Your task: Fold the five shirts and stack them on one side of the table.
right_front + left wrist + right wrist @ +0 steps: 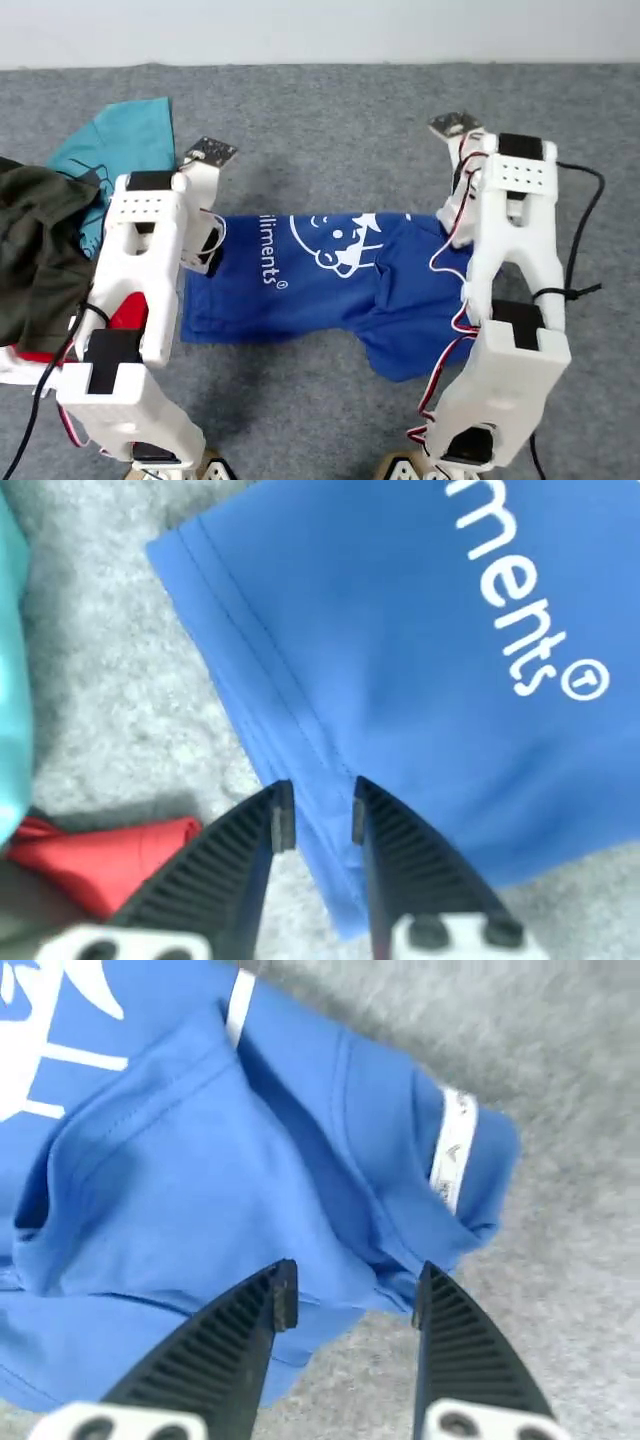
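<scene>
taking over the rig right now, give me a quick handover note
The left end effector is open over the hem of the blue shirt.
The right end effector is open over its collar end.
The blue shirt lies mid-table, folded in half lengthwise.
The teal shirt, dark green shirt and red shirt sit heaped beside the left arm, unfolded.
Done: the blue shirt's first fold; nothing stacked.
Left: finish folding the blue shirt, then the heap, then stack.

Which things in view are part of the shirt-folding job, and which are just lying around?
Job: blue shirt, teal shirt, dark green garment, red garment, left gripper, right gripper.
Lying about: just the grey table cover.
</scene>
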`<action>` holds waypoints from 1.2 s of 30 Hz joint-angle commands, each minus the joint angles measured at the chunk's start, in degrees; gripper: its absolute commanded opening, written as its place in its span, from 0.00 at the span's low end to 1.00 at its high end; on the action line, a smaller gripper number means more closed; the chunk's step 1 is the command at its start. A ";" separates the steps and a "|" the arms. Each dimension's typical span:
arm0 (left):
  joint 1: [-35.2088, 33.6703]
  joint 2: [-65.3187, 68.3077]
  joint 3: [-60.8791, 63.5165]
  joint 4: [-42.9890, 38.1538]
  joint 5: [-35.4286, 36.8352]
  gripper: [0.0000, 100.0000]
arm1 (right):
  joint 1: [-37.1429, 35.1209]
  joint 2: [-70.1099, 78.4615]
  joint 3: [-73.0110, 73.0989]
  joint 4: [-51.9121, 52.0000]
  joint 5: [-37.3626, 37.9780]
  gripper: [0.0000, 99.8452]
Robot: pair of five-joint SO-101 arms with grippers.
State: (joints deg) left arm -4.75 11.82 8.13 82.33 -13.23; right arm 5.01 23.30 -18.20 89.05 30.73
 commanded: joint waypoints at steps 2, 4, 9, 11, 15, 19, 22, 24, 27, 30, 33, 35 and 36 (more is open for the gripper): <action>-0.26 -0.97 -4.79 4.57 0.09 0.11 | -4.88 -0.04 -4.40 -1.10 2.64 0.19; -0.26 -0.97 -4.97 6.33 0.09 0.11 | -6.46 0.31 -5.63 -2.86 8.53 0.19; -0.26 -0.53 -4.88 7.03 0.09 0.11 | -8.31 0.40 -7.12 -3.56 21.89 0.19; -0.26 -0.44 -4.88 6.95 0.09 0.11 | -7.96 0.92 -6.95 -3.47 25.58 0.19; -0.26 -0.44 -4.79 6.86 0.09 0.11 | -7.78 5.32 -7.12 -3.30 32.35 0.19; -0.26 -0.44 -4.79 7.03 0.09 0.11 | -8.13 9.80 -7.91 -3.91 34.55 0.19; -0.26 -0.44 -4.79 6.95 0.09 0.11 | -8.13 12.62 -10.81 -3.82 34.37 0.19; -0.26 -0.44 -4.79 6.86 0.09 0.11 | -8.13 14.29 -13.10 -3.74 34.29 0.19; -0.26 -0.44 -4.79 6.86 0.09 0.11 | -9.10 17.10 -16.62 -3.82 32.97 0.19; -0.18 -0.44 -4.70 6.86 0.09 0.11 | -10.42 19.65 -18.81 -3.74 32.00 0.19; -0.18 -0.44 -4.70 6.86 0.09 0.11 | -11.38 21.67 -20.31 -3.38 31.91 0.11; -0.18 -0.44 -4.70 6.77 0.09 0.11 | -11.38 22.73 -21.01 -3.30 31.82 0.03; -0.18 -0.35 -4.70 6.77 0.09 0.11 | -11.38 22.99 -21.10 -3.30 31.82 0.00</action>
State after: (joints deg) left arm -4.75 11.82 4.97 88.75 -13.32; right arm -5.71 46.59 -36.92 85.80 63.43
